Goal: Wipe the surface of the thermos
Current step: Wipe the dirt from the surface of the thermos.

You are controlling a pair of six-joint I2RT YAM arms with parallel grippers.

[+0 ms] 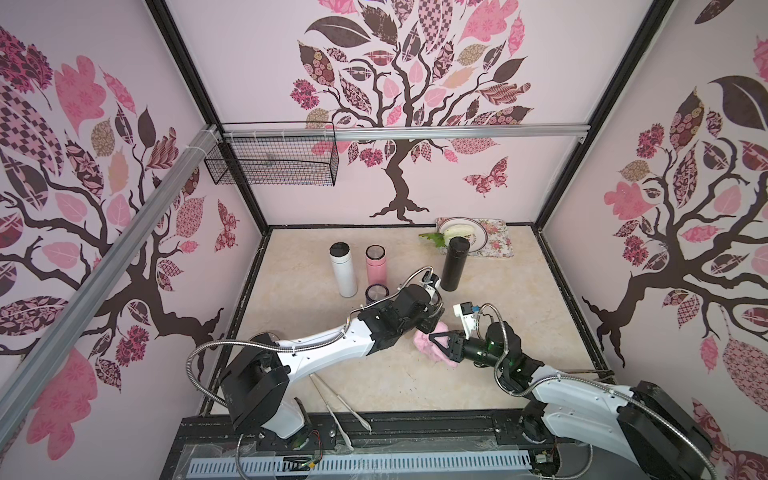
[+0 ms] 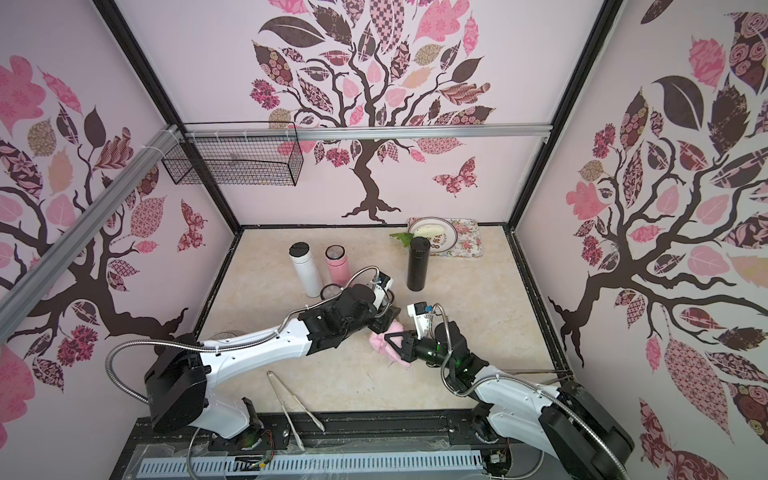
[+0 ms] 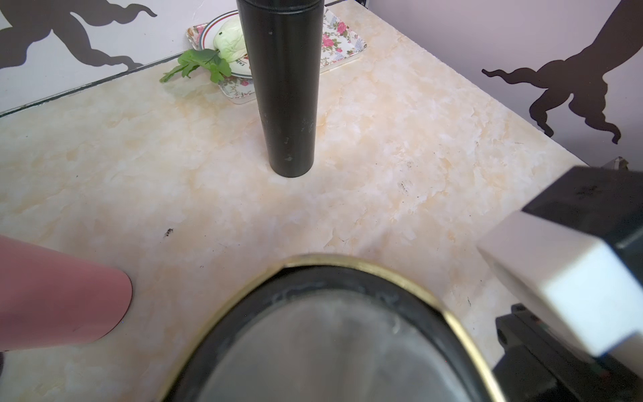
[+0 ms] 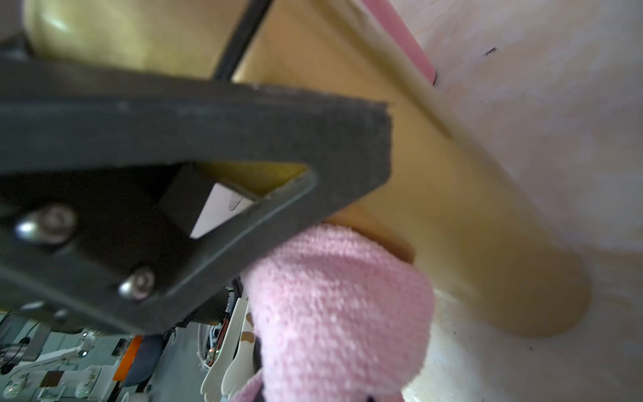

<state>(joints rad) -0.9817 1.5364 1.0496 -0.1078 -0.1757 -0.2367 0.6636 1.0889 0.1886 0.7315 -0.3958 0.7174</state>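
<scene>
I had the left arm stretched low across the bench, wrist bent down, with the left gripper closed on the gold thermos at mid-bench, which was mostly hidden under that wrist in both top views. The right arm reached in from the other side, its right gripper clamped on a fluffy pink cloth that pressed against the thermos's smooth side. The glossy cream bench was marble-patterned, and pale pink walls printed with dark trees enclosed it. Farther back stood three slim upright cylinders: a white flask, a pink flask and a matte black flask.
</scene>
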